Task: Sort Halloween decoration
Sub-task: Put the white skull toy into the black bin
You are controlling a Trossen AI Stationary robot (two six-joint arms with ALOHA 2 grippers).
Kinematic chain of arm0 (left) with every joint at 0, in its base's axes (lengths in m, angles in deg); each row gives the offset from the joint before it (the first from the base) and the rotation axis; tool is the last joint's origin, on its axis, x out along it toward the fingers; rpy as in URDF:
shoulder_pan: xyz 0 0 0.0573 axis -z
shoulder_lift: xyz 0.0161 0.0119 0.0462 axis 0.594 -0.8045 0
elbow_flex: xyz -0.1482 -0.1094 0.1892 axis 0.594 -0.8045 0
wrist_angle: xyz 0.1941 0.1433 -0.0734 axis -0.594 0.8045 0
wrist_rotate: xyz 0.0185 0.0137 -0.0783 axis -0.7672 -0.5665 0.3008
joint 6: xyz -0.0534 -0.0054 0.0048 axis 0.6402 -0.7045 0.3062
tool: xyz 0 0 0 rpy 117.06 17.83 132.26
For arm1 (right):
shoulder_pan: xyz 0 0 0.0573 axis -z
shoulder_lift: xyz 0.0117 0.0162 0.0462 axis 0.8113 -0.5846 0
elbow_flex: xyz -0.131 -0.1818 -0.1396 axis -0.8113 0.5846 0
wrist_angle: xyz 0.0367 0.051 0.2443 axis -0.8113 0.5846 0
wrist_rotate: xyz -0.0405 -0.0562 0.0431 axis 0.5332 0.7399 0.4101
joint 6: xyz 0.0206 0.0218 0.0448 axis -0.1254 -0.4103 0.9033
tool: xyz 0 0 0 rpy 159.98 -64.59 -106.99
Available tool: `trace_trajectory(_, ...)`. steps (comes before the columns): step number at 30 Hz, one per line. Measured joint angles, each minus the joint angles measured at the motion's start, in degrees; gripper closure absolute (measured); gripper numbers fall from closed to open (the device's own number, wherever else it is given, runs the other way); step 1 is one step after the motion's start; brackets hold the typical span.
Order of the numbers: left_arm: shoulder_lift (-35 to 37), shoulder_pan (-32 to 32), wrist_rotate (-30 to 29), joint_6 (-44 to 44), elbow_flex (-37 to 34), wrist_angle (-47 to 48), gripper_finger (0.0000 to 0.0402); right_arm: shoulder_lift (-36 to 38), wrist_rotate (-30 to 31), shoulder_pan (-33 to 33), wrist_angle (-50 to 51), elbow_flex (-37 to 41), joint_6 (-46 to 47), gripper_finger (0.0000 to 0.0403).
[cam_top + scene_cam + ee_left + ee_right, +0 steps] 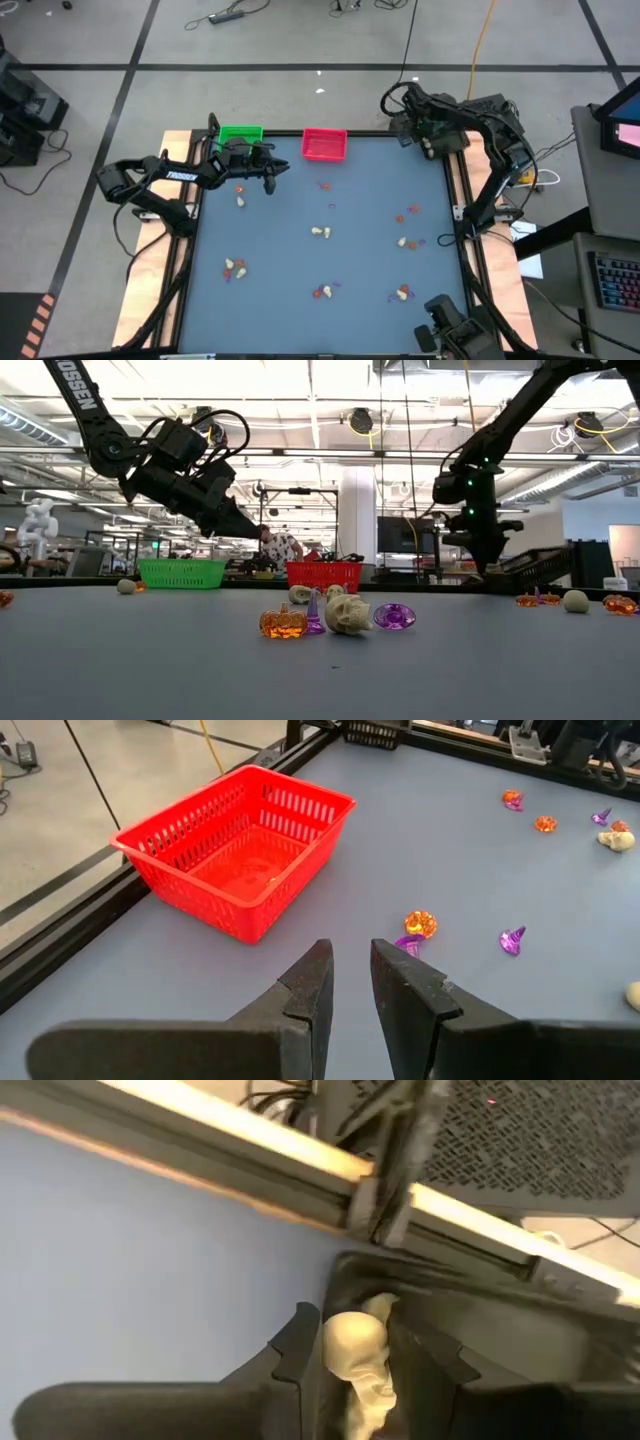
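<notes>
**Skull in the right pincer, over the black tray**

I have the right pincer [345, 1370] clamped on a cream skull [355, 1355], hanging above the black tray [470, 1340] at the far right corner of the bench [330, 270]. I judge it is held there so the skull can drop straight in with the other cream pieces; one pale piece already seems to lie in the tray just behind it. That arm reaches up from its base, then bends back down so the fingers point at the tray.

My left pincer [348, 985] hovers low near the green basket [240, 134], aimed across the bench toward the red basket [235, 845]. Its fingers stand slightly apart with nothing between them. The arm stretches in from the left edge, wrist tilted down.

The rest of the decorations are scattered in small clusters across the bench: an orange pumpkin [420, 924], a purple hat [512, 940], more skulls [320, 232].
</notes>
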Motion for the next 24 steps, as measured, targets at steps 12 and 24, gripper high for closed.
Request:
trace_trajectory(12, 0.0, 0.0, 0.0, 0.0, 0.0, 0.0, 0.0325, 0.3, 0.0, 1.4, 0.4, 0.0, -0.9, 0.0312)
trace_trajectory(24, 0.0, 0.0, 0.0, 0.0, 0.0, 0.0, 0.0325, 3.5, -1.3, 1.2, 6.6, -3.2, 1.0, 0.0312)
